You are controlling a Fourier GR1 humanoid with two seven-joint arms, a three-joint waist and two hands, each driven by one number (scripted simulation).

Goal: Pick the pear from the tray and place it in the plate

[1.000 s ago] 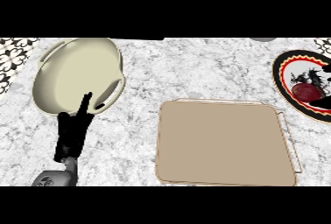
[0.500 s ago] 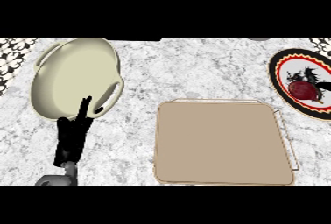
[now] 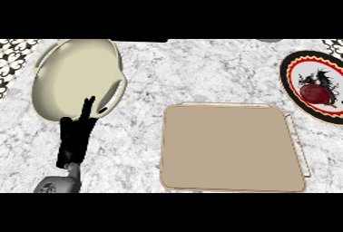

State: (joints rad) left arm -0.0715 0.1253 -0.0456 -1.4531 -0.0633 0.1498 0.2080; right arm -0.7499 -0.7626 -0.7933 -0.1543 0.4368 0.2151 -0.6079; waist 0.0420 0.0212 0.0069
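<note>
A dark red pear (image 3: 316, 94) lies on the patterned plate (image 3: 295, 93), which has a red and black rim and sits at the right edge. Black parts of the plate's pattern (image 3: 326, 79) show just above the pear, touching or overlapping its top. My right hand is cut off by the view's edge. The tan tray (image 3: 231, 154) sits in the middle with a bare surface. My left hand (image 3: 75, 136) rests open at the lower left, fingers up.
A large cream dish (image 3: 77, 77) lies at the upper left, its near rim just behind my left hand. Grey marble counter (image 3: 201, 72) stretches between the dish, the tray and the plate.
My right hand has drawn away from the pear. The pear stays on the patterned plate and my left hand has not moved.
</note>
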